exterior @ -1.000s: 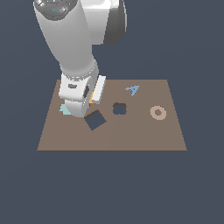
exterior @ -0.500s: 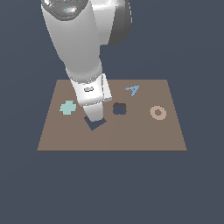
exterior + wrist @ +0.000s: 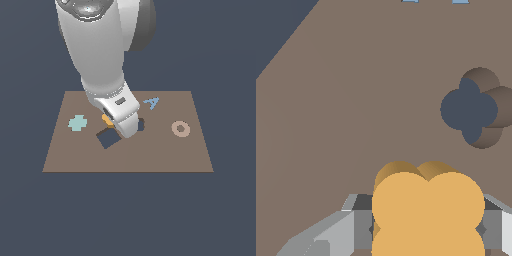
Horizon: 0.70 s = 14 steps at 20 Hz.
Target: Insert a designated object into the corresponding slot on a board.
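The orange lobed block (image 3: 427, 210) is held between my gripper's fingers (image 3: 426, 227), above the brown board (image 3: 165, 150). In the exterior view only a sliver of the block (image 3: 106, 119) shows beside the gripper (image 3: 120, 125). The four-lobed dark slot (image 3: 472, 109) lies on the board a short way from the block; in the exterior view the slot (image 3: 140, 125) is mostly hidden behind the gripper. The gripper hovers over the board's middle, between the tilted-square cutout and the slot.
A larger dark tilted-square cutout (image 3: 107, 138) is just by the gripper. A pale teal cross piece (image 3: 77, 122) lies toward the exterior view's left, a tan ring (image 3: 180, 128) toward its right, and a blue A-shaped piece (image 3: 151, 102) near the far edge.
The arm has moved from the teal cross side toward the exterior view's right, carrying the orange block to the board's middle, next to the slot.
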{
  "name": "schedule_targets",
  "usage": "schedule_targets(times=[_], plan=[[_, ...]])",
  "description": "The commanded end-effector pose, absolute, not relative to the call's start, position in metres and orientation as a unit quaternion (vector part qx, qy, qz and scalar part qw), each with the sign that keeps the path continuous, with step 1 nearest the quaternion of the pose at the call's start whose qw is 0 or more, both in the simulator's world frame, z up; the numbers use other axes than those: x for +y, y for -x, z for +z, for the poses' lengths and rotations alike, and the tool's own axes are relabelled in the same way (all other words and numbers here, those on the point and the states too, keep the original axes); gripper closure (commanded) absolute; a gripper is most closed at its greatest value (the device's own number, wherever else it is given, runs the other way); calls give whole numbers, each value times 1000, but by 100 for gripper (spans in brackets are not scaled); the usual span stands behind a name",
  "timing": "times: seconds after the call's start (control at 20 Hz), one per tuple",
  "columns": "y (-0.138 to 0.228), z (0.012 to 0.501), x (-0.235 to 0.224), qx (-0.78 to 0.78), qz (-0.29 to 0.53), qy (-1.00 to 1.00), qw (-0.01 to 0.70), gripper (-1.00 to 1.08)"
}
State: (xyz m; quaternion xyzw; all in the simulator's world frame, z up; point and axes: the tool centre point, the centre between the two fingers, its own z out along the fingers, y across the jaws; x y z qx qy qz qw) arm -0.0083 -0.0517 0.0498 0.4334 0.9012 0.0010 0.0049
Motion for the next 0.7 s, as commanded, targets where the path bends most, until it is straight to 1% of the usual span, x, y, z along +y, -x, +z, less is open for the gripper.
schedule_targets(times=[0.0, 0.65], plan=[[4, 52, -48, 924, 1, -383, 7, 108], [-12, 62, -33, 983, -3, -183, 17, 108]])
